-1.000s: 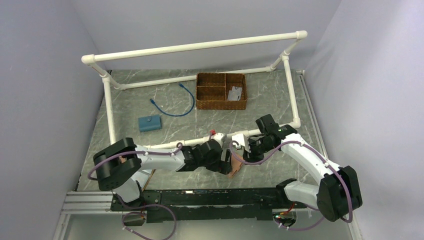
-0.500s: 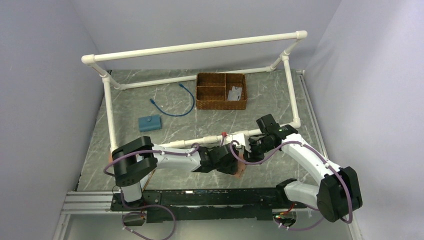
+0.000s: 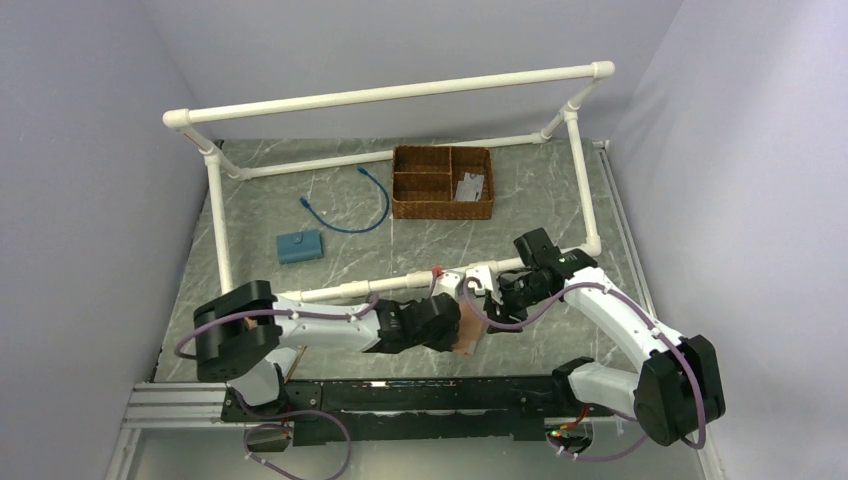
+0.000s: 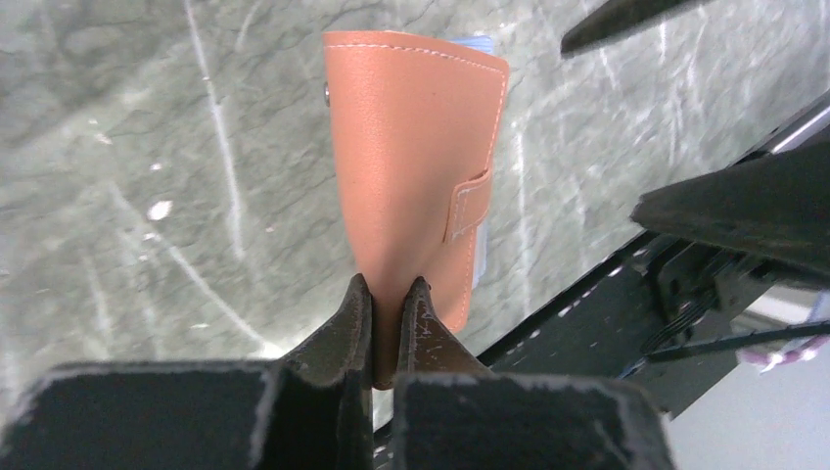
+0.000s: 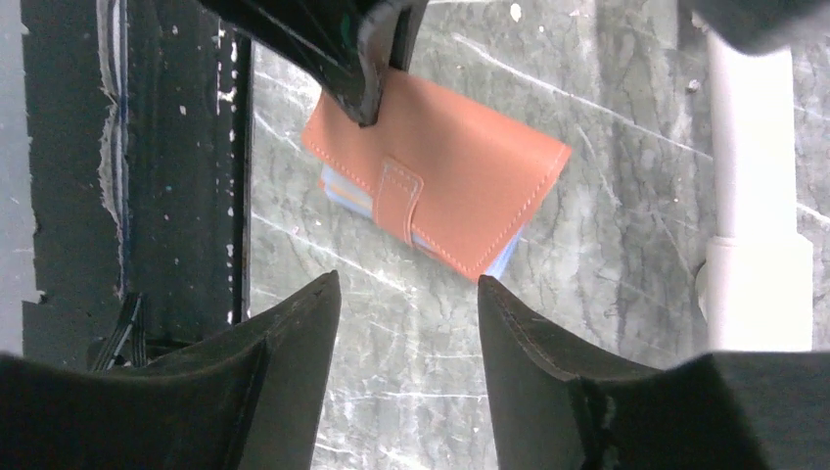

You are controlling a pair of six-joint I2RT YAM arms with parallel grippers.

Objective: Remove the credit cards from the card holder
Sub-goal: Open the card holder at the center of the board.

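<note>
The card holder is a reddish-brown leather wallet, folded shut with its strap tab across the open side. My left gripper is shut on one short edge of it, low over the table near the front rail. In the right wrist view the card holder lies just ahead of my right gripper, which is open with only table between its fingers. Thin pale blue and tan layers show at the holder's edge; I cannot tell the credit cards from lining. From above, the card holder sits between both grippers.
A wicker basket with a silvery item stands at the back. A blue cable and a small blue block lie at the back left. A white pipe frame surrounds the table; its low bar runs close by. The black rail borders the front.
The left gripper has reached in beside the card holder and shut on its edge. The right gripper's jaws have spread wider and stand off the holder.
</note>
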